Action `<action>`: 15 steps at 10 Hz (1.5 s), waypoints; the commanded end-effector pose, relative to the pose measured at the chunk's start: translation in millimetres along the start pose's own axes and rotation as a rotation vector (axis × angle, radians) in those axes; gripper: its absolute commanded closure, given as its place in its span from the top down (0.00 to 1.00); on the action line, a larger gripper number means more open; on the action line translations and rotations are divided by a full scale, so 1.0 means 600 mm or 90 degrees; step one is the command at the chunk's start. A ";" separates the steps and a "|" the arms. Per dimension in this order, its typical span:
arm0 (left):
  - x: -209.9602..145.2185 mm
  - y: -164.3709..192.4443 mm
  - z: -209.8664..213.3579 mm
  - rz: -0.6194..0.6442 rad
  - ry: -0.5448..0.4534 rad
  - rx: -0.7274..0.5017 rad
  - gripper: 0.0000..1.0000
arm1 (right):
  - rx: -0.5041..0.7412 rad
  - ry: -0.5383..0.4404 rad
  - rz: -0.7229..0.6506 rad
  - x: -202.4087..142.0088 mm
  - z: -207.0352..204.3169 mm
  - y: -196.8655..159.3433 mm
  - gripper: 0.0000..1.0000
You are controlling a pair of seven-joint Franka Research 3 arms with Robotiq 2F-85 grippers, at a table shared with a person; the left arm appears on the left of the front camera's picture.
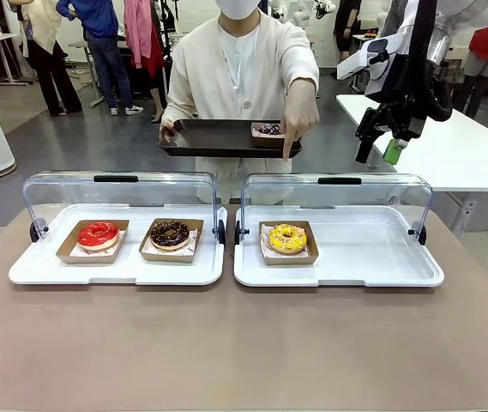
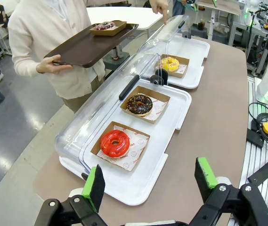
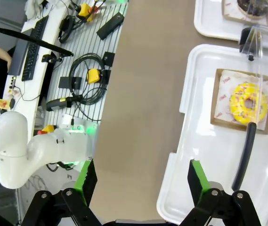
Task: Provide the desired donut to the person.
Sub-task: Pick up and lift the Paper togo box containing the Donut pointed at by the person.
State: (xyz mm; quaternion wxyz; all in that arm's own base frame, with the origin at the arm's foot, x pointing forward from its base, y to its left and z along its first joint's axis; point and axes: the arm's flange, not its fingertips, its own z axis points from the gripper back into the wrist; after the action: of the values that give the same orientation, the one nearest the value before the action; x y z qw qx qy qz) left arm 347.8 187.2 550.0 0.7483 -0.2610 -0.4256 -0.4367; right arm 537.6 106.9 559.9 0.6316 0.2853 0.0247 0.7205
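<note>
Three ring donuts sit in shallow brown cardboard boats on paper liners. A glossy red donut [image 1: 98, 234] and a chocolate donut [image 1: 170, 233] with crumbs on it share the left white tray [image 1: 115, 273]. A yellow donut [image 1: 286, 238] with speckled icing sits alone near the left end of the right white tray [image 1: 372, 257]. Each smooth plastic tray has a clear domed lid [image 1: 123, 193] with a black handle, tipped back towards the far side.

Across the matte brown table [image 1: 226, 343], the person [image 1: 239, 69] in a cream cardigan holds a flat dark serving tray [image 1: 213, 137]. A small dark donut [image 1: 269, 130] rests on it in its own boat. The person's pointing hand [image 1: 299, 112] aims one finger down over the right tray's lid, above the yellow donut.

The left gripper [image 2: 149, 179] hangs over the near table edge by the red donut, its green-padded fingers spread wide with nothing between them. The right gripper [image 3: 141, 176] is raised above the right tray's end, likewise spread and empty.
</note>
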 end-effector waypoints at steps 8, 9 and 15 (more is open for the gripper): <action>0.002 0.001 -0.001 -0.001 -0.003 0.002 1.00 | 0.005 0.139 0.010 0.126 -0.079 0.030 1.00; 0.002 0.001 -0.001 -0.001 -0.003 0.002 1.00 | -0.034 0.181 -0.013 0.168 -0.112 0.033 1.00; 0.002 0.001 -0.001 -0.001 -0.003 0.002 1.00 | -0.213 0.290 -0.170 0.217 -0.234 -0.034 1.00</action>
State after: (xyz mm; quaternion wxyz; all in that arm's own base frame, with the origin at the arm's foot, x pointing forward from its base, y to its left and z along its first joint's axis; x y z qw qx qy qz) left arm 347.9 187.2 550.1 0.7483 -0.2610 -0.4256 -0.4368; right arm 490.6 280.5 493.1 0.7291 0.0066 0.0768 0.6800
